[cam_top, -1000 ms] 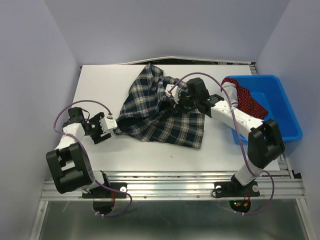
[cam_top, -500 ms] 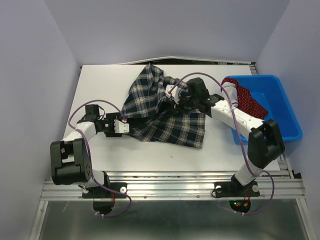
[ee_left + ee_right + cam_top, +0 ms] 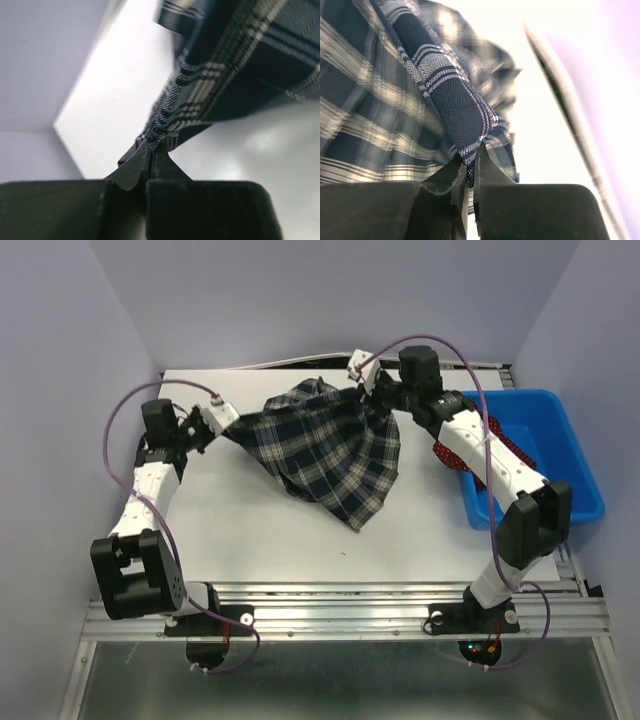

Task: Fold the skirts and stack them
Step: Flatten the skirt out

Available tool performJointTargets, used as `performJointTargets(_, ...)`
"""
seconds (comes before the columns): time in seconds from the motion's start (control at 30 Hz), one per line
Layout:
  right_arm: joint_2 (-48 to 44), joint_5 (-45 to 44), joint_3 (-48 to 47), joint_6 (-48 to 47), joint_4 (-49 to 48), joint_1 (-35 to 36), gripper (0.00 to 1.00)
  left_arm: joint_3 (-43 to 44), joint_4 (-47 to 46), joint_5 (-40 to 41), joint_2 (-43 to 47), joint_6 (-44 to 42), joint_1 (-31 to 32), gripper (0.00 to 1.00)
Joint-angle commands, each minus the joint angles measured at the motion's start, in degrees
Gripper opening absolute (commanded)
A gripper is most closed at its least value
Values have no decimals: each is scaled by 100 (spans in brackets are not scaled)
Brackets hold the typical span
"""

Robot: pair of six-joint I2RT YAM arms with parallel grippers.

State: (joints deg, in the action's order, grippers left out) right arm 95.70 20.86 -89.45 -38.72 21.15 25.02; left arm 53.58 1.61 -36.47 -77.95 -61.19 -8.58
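Note:
The plaid skirt [image 3: 325,445] hangs stretched between both arms above the white table, its lower corner drooping toward the front. My left gripper [image 3: 226,420] is shut on the skirt's left edge; in the left wrist view the plaid skirt [image 3: 235,65] is pinched between the fingertips [image 3: 137,162]. My right gripper [image 3: 362,380] is shut on the skirt's right top edge, and the plaid skirt [image 3: 445,95] folds into the closed jaws in the right wrist view. The red polka-dot skirt [image 3: 500,445] lies in the blue bin, partly hidden by the right arm.
The blue bin [image 3: 570,455] stands at the table's right edge. Purple-grey walls close in the table [image 3: 250,530] on the left, back and right. Cables loop above both arms.
Left gripper closed on the skirt's left edge and pulled it up and back-left. Right gripper rose toward the back. The skirt went from lying crumpled to hanging spread between them.

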Motion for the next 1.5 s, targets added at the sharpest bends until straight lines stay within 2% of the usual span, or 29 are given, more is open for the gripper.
performJointTargets(0.0, 395, -723, -1876, -206, -279, -400, 1, 1676, -943, 1498, 105, 2503, -170, 0)
performJointTargets(0.1, 818, -821, -3143, -259, 124, -471, 1, 2872, -540, 1862, 17, 3174, -153, 0)
performJointTargets(0.23, 723, -689, -3658, -320, 662, -471, 1, 3404, 41, 2318, 437, 3236, -109, 0)
performJointTargets(0.3, 390, -732, -3528, -329, 689, -471, 1, 3178, 41, 2591, 754, 3175, -83, 0)
performJointTargets(0.47, -385, -751, -2447, -496, 864, -471, 1, 2184, 225, 2417, 1967, 2551, -74, 0)
performJointTargets(0.57, -570, -610, -2165, -443, 1277, -471, 1, 1876, 612, 2416, 2258, 2489, -74, 0)
performJointTargets(0.67, -553, -697, -1928, -391, 1331, -471, 1, 1744, 797, 2530, 2171, 2612, -74, 0)
performJointTargets(0.77, -273, -890, -1804, -286, 1129, -471, 1, 1769, 718, 2724, 1821, 2822, -74, 0)
performJointTargets(0.9, 562, -1181, -2391, -84, 936, -523, 1, 2147, 657, 2645, 1065, 3191, -65, 0)
performJointTargets(0.97, 1018, -1277, -3076, 48, 918, -594, 1, 2568, 657, 2549, 424, 3393, -65, 0)
performJointTargets(1.0, 1534, -1304, -3366, 92, 918, -594, 1, 2874, 631, 2531, 212, 3481, -30, 0)
performJointTargets(1.07, 2046, -1339, -4376, 206, 918, -726, 1, 3236, 481, 2705, -497, 3745, 14, 0)
performJointTargets(1.1, 2545, -1374, -4753, 207, 909, -726, 1, 3725, 472, 2767, -754, 3902, 58, 0)
performJointTargets(1.13, 2768, -1427, -5410, 198, 857, -726, 1, 4025, 463, 2820, -1261, 3982, 75, 0)
performJointTargets(1.17, 2961, -1505, -5643, 172, 743, -778, 1, 4324, 463, 2890, -1545, 4079, 84, 0)
performJointTargets(1.2, 3094, -1576, -5793, 128, 333, -779, 1, 5093, 498, 3091, -1800, 4210, 93, 0)
performJointTargets(1.27, 3166, -1752, -5716, 101, -257, -779, 1, 5949, 647, 3198, -2494, 4457, 102, 0)
performJointTargets(1.3, 3122, -1796, -5637, 136, -843, -831, 1, 6736, 770, 3268, -2662, 4501, 119, 0)
performJointTargets(1.37, 2937, -1761, -5583, 224, -1164, -893, 1, 7261, 815, 3383, -2901, 4554, 137, 0)
performJointTargets(1.43, 2744, -1630, -5461, 251, -1472, -893, 1, 7281, 684, 3383, -2805, 4511, 137, 0)
performJointTargets(1.47, 2491, -1394, -5182, 138, -1569, -945, 1, 6680, 344, 3305, -2482, 4371, 137, 0)
